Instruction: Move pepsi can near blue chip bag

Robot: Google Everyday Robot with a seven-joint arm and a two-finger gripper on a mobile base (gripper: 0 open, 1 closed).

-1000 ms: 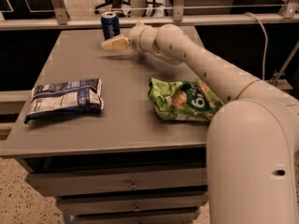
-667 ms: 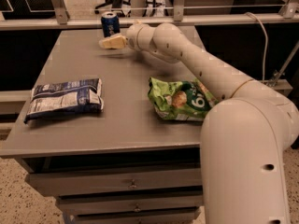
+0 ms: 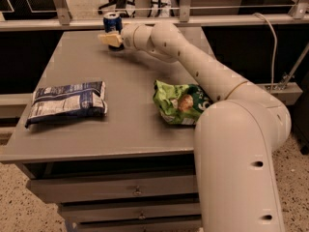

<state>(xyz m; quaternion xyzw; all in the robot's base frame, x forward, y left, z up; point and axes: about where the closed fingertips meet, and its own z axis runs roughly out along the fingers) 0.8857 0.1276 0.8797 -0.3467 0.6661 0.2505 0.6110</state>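
Note:
The pepsi can (image 3: 112, 21), dark blue with a silver top, stands upright at the far edge of the grey table (image 3: 130, 129), left of centre. My gripper (image 3: 110, 38) is at the end of the outstretched arm, right in front of the can's lower part and hiding it. Whether it touches the can does not show. The blue chip bag (image 3: 67, 102) lies flat near the table's front left, well apart from the can and the gripper.
A bright green snack bag (image 3: 181, 102) lies on the right side of the table, under my arm. A railing (image 3: 145, 21) runs just behind the table's far edge. Drawers (image 3: 137, 190) sit below the tabletop.
My gripper has moved a little left and farther back, closing in on the pepsi can. The can has shifted very slightly left; both bags have not moved.

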